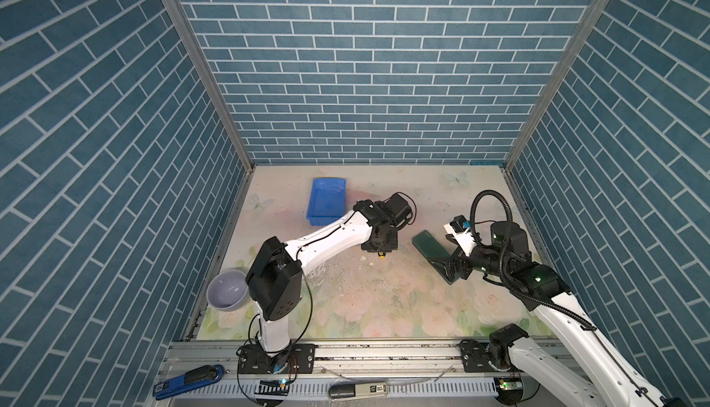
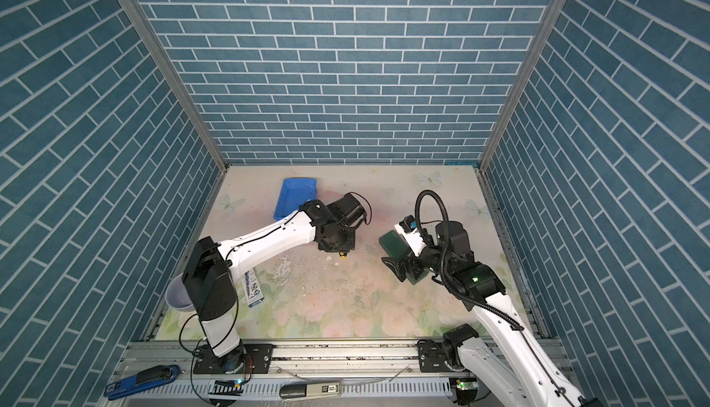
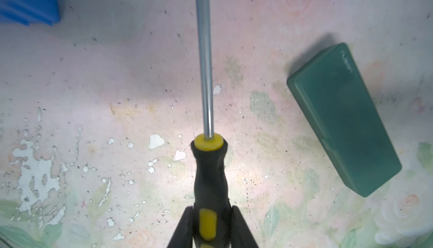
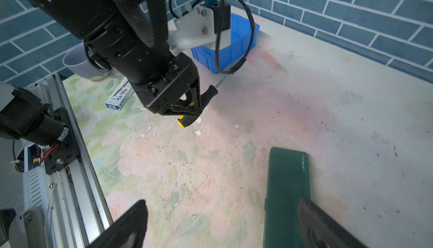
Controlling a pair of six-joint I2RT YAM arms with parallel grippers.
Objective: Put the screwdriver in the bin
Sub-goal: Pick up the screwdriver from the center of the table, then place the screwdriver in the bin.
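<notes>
1. Far left, we see a grey-lilac cup (image 1: 226,289) at the table's edge.
2. The blue bin (image 1: 326,201) sits toward the back wall.
3. Our left gripper (image 3: 210,214) is clamped tight on the handle of the screwdriver (image 3: 209,171), which is outside the bin, near its corner.
4. Our right gripper (image 4: 222,216), jaws spread wide and gripping nothing, hangs over a dark green case (image 4: 288,183).

Green case (image 3: 344,120) lying flat; lilac cup (image 1: 227,290) w/ sm. box (image 4: 118,97) nearby; blue knife (image 1: 188,380) (by front rail (image 1: 384,362)).
</notes>
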